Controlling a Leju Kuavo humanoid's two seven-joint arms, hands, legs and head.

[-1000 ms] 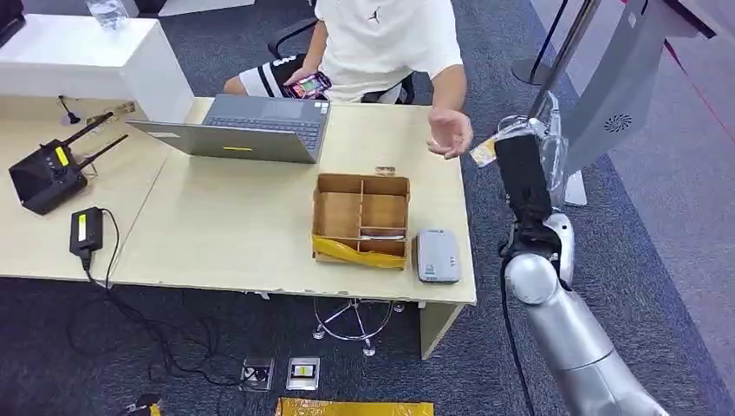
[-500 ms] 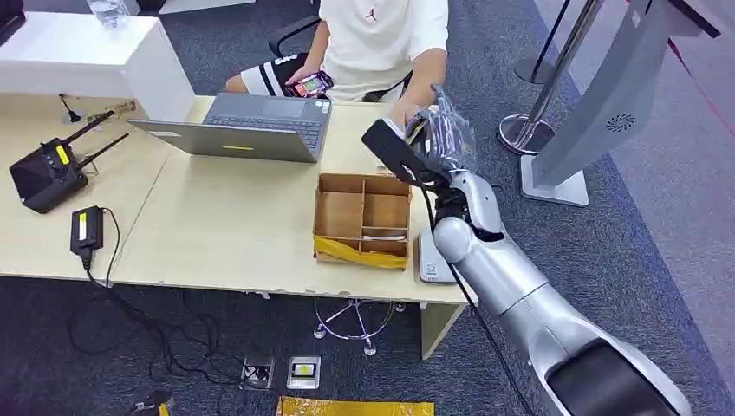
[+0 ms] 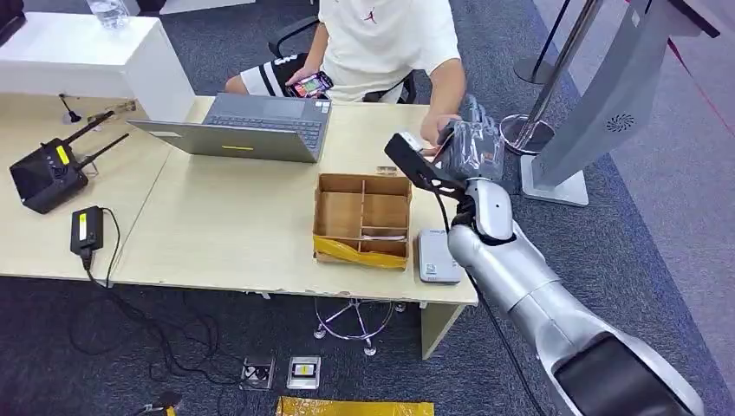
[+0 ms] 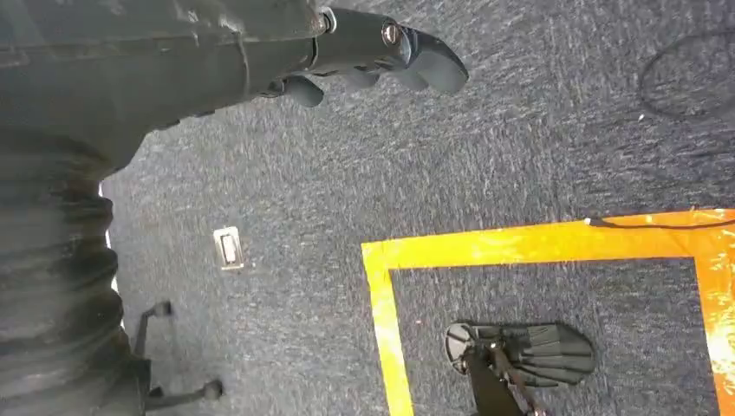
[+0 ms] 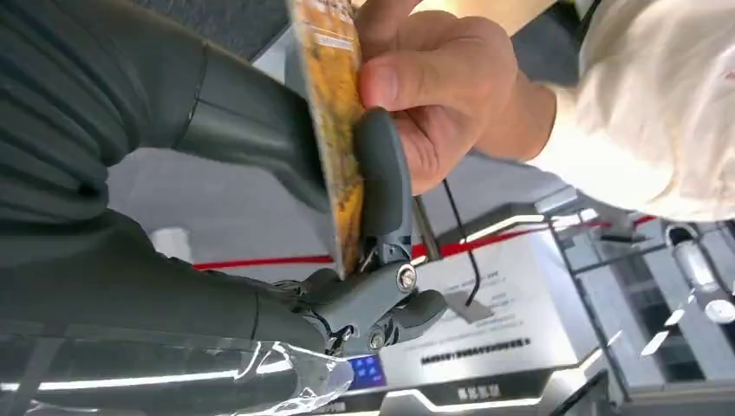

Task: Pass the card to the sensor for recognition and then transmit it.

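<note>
My right hand reaches over the table's far right corner toward a seated person. In the right wrist view the yellow-orange card stands edge-on, pinched between my thumb and the dark fingers behind it. The person's hand grips the same card from the other side, and their hand meets mine above the table. The grey sensor lies flat near the table's front right corner, partly behind my forearm. My left hand hangs over the carpet, holding nothing.
A divided cardboard box sits beside the sensor. A laptop, a black router and a power adapter lie further left. A grey kiosk stand and a stanchion base are to the right. Orange floor tape lies below.
My right arm swung in from beyond the table's right edge toward the person, carrying the card. The person's hand, open and outstretched before, now grips the card.
</note>
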